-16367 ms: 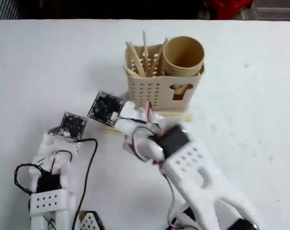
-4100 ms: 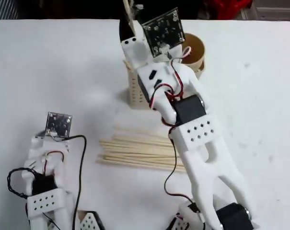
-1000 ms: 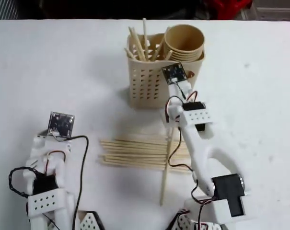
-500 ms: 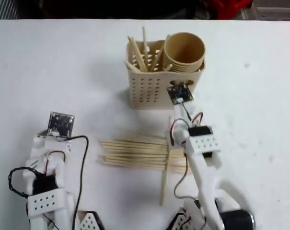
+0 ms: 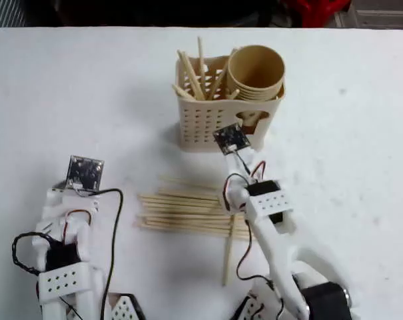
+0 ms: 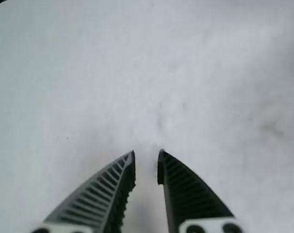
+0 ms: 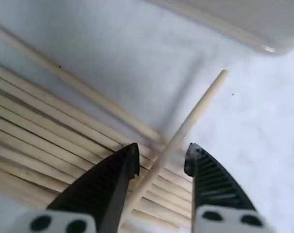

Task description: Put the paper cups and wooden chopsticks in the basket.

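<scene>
The cream basket (image 5: 218, 120) stands at the back of the table with stacked paper cups (image 5: 256, 72) and several wooden chopsticks (image 5: 198, 67) upright in it. A pile of chopsticks (image 5: 184, 210) lies flat in front of it. One chopstick (image 7: 185, 126) lies crosswise over the pile (image 7: 49, 141). My right gripper (image 7: 161, 155) is open and straddles this crosswise chopstick. The right arm (image 5: 262, 201) stands over the pile's right end. My left gripper (image 6: 146, 158) hangs over bare table, a narrow gap between its fingers and nothing in them.
The left arm (image 5: 71, 213) sits at the near left, well away from the pile. The basket's base (image 7: 244, 22) lies just beyond the right gripper. White table stretches open to the left and right of the basket.
The right arm has drawn back from the basket toward me and come down over the crosswise chopstick. The left arm has not moved.
</scene>
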You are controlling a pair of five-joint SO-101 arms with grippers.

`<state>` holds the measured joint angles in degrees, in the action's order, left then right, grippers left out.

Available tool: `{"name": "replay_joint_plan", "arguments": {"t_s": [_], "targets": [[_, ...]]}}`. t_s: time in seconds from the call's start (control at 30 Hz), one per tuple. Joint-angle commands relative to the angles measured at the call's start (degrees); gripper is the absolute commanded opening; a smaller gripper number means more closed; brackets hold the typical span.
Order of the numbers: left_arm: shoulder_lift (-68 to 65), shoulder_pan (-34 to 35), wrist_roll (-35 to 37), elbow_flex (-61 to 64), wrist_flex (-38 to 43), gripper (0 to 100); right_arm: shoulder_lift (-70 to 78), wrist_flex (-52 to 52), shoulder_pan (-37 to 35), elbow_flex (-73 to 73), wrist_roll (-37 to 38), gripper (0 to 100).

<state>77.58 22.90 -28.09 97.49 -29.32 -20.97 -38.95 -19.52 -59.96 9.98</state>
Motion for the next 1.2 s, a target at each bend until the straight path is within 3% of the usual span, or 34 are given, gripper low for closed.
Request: {"name": "replay_joint_plan", "arguments": {"t_s": [0.0,0.1,0.27,0.53,0.77,1.0,1.17], "targets": [[0.75,-0.75,0.26,-0.79,0.7,9,1.63,1.1,-0.22,1.58,-0.44,16.2],[0.75,-0.75,0.26,-0.79,0.7,9,2.24,1.1,-0.22,1.67,-0.44,14.8],[0.75,-0.75,0.26,-0.79,0.7,9,1.89,1.1,-0.22,1.67,-0.44,1.2],[0.75,-0.75,0.26,-0.79,0.7,9,-1.45,-3.21,-0.04,2.9,-0.44,1.7],[0.75,-0.75,0.26,-0.79,0.7,9,-22.37,-11.47,3.56,2.99,-0.26,1.7],[0.75,-0.84,0.26,-0.79,0.7,9,-46.55,-17.1,1.71,5.89,0.18,1.6],[0.75,-0.84,0.26,-0.79,0.7,9,-50.68,-16.84,-0.31,16.88,0.18,1.6]]}}
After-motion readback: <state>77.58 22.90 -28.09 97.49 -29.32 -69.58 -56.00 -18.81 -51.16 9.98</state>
